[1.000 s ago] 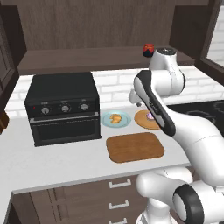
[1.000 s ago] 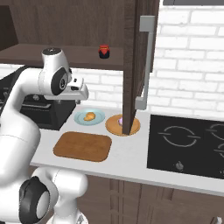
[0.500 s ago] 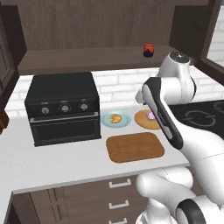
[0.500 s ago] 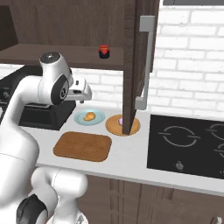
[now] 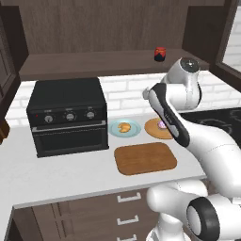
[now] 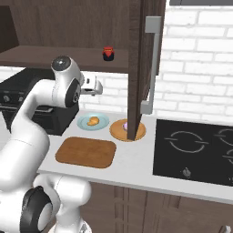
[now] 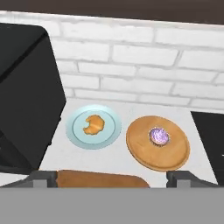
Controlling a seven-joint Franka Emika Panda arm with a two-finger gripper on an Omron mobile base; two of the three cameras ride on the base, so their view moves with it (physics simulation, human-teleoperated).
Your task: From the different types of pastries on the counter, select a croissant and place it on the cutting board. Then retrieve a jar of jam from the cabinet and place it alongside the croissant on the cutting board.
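Croissant [image 7: 93,124] sitting in the middle of a light blue plate [image 7: 78,135], on the white counter [image 5: 66,174] close to the brick wall. Left of it, a big black oven [image 5: 68,115], its side edge just beside the plate. Right of the blue plate, a round wooden plate [image 7: 175,153] with a pink-purple frosted pastry [image 7: 159,136] on it, the two plates near but not touching. Cutting board [image 5: 145,158] lying flat and bare in front of both plates, near the counter's front edge, with open white counter to its left. Up on the cabinet [image 6: 59,57] shelf, the jar of jam [image 6: 108,53], standing near the shelf's front edge. Gripper [image 7: 111,177] up above the board, well apart from the plates, fingertips [image 7: 43,177] spread wide, grasping nothing. Farther right, an open cabinet door [image 6: 143,63] hanging over the wooden plate, then a black cooktop [image 6: 195,150].
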